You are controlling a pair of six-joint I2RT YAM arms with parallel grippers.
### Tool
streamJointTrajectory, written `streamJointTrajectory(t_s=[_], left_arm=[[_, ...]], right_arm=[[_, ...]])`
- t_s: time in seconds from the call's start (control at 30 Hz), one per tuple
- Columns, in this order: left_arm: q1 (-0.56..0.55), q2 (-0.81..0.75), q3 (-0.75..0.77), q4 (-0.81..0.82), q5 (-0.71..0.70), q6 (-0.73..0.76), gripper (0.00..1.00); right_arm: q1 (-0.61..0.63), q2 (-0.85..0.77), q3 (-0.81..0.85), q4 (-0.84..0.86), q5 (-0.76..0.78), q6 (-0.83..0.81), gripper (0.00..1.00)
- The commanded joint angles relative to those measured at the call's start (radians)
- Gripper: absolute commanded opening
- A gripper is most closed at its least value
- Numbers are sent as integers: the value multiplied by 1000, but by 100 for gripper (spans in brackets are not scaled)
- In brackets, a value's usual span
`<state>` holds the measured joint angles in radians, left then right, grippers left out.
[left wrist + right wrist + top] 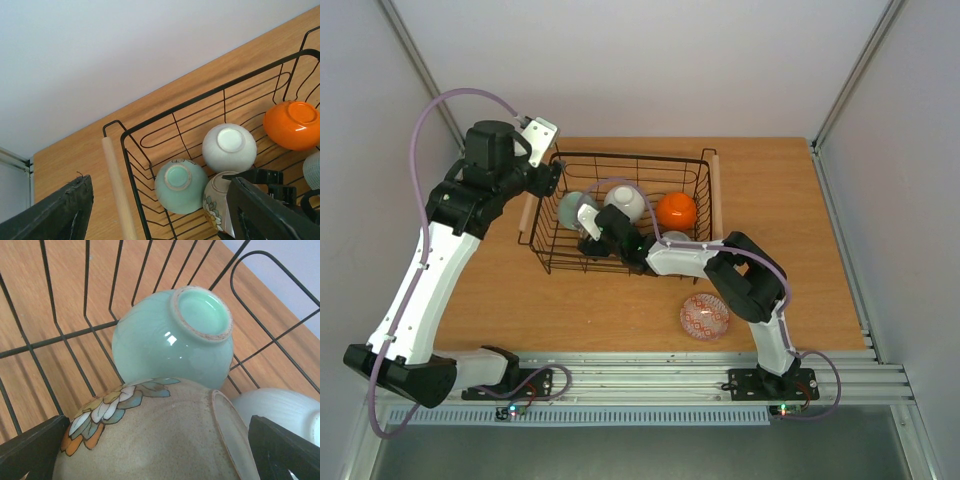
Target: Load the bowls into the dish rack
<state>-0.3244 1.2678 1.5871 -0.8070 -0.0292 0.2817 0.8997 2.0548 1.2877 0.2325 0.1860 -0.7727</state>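
Nearest the arm bases, the patterned bowl (705,316) is seen on the table (790,200), upright, outside the rack (630,155) and well apart from both arms; it is the one bowl not yet loaded. Beyond it, the right gripper (157,440) is reached down into the near-left part of the rack. Its jaws are spread about as wide as they go on either side of the beige bowl (150,410), which lies foot-up on the wires. No firm grip can be made out, so the bowl is judged to be set down, not held. Just behind it lies the celadon bowl (170,340), also foot-up and touching or nearly touching the beige one. The white bowl (229,147) is found beside these, the orange bowl (292,125) further along, and a pale bowl (674,239) at the near-right side, partly hidden by the arm. Over the far-left corner of the rack the left gripper (160,210) is held well open, with nothing between its fingers. The step in hand is judged to be the placing of the beige bowl. For the next move, the right arm would need to be lifted clear of the wires without the neighbouring bowls being nudged, then brought back to the patterned bowl, which would have to be taken by its rim.
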Motion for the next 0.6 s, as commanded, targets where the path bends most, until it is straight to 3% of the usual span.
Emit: streamJointTrajectory(t_s=[0.0,0.57], left_arm=[[6,-24,-10,37,9,9,73],[6,-16,-14,37,9,10,73]], right_arm=[[11,134,-43,-220,-94,-17,96],[11,239,319,-693,-117,-52,97]])
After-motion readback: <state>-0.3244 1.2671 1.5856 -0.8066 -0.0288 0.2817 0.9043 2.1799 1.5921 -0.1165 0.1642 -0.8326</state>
